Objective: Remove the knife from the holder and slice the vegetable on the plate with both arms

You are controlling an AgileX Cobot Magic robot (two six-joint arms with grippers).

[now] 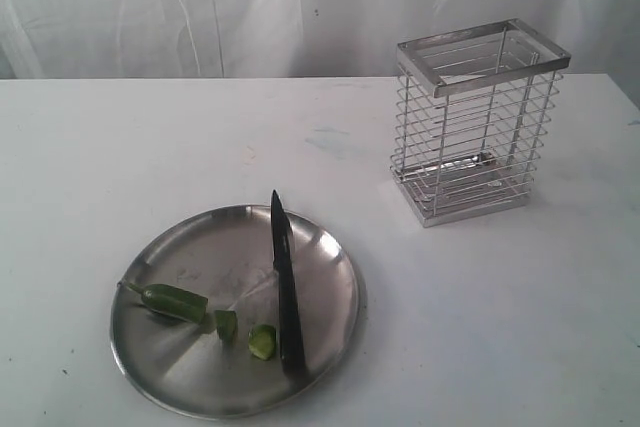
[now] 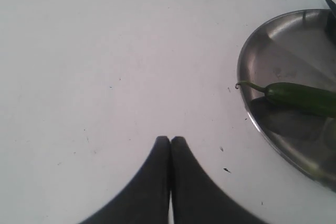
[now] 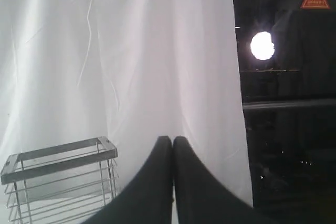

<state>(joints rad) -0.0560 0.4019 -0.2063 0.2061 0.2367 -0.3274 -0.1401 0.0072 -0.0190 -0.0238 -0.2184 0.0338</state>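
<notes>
The black knife (image 1: 285,282) lies flat on the steel plate (image 1: 330,257), tip pointing to the back. Left of it on the plate rests the green chili (image 1: 175,299), with two cut green pieces (image 1: 245,333) between it and the knife. The wire holder (image 1: 478,117) stands empty at the back right. Neither arm shows in the exterior view. My left gripper (image 2: 170,140) is shut and empty over bare table, apart from the plate (image 2: 262,40) and the chili (image 2: 299,97). My right gripper (image 3: 172,140) is shut and empty, raised beside the holder's rim (image 3: 58,157).
A white curtain (image 1: 200,7) hangs behind the white table (image 1: 120,147). In the right wrist view a dark area with a bright lamp (image 3: 262,45) lies beyond the curtain's edge.
</notes>
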